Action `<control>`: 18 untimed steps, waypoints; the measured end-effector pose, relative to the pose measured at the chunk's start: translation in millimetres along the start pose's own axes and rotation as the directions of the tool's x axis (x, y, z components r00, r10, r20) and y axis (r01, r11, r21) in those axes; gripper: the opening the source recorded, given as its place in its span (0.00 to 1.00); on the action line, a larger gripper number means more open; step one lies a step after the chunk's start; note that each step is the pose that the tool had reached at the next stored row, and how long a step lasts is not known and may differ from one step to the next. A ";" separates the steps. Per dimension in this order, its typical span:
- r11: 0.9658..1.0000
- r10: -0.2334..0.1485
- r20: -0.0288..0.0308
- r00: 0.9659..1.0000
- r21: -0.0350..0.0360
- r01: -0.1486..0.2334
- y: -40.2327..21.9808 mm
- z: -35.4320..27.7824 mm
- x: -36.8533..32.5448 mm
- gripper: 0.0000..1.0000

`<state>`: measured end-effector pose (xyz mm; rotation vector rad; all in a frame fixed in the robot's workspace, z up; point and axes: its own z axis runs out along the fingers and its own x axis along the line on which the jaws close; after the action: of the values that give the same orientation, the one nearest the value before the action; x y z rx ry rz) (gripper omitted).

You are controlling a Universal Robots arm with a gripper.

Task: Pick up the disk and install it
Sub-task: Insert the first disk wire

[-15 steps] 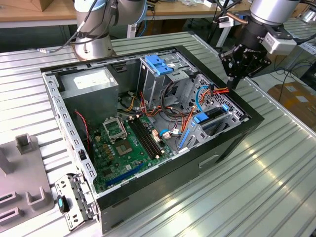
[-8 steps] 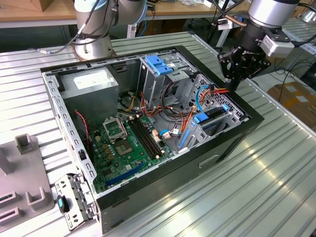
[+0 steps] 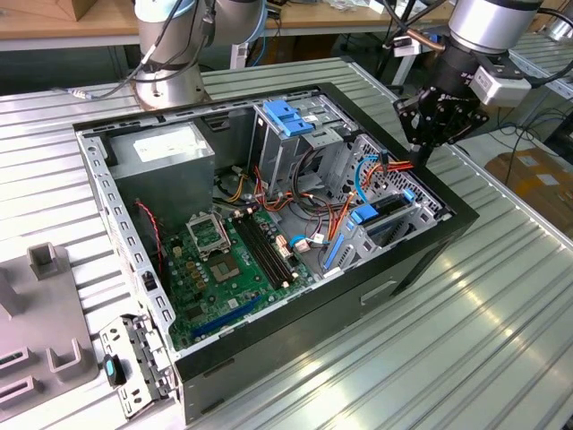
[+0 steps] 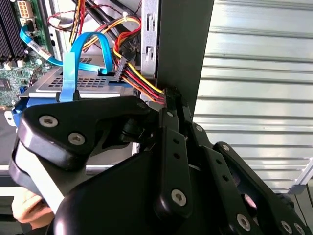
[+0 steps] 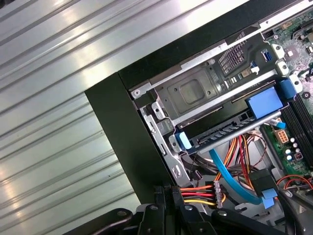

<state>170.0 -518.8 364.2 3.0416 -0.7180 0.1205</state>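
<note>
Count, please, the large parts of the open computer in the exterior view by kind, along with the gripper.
Computer case: 1
Motherboard: 1
Grey box with white sticker: 1
Cage with blue handle: 1
Gripper: 1
Total: 5

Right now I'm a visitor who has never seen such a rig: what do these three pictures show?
It is a robot arm with a hand at its end. One camera stands off the arm; two ride at its wrist, looking past the hand. On the ribbed metal table lies an open computer case, circuit board and cables showing. The hand hangs at the case's edge on the exterior view's right, shut on a bundle of red, yellow and orange wires. The disk, seemingly the flat part with blue plastic ends, sits in a bay inside the case.
</note>
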 end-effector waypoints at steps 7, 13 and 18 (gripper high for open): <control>1.000 0.011 0.000 1.000 -0.001 -0.011 0.4 -5.0 -0.5 0.17; 0.998 0.055 0.000 0.998 -0.005 -0.055 0.6 -8.1 -0.5 0.17; 0.997 0.078 0.000 0.997 -0.006 -0.078 1.6 -8.6 -2.3 0.17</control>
<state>166.6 -518.9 372.5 3.0085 -0.8353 0.1194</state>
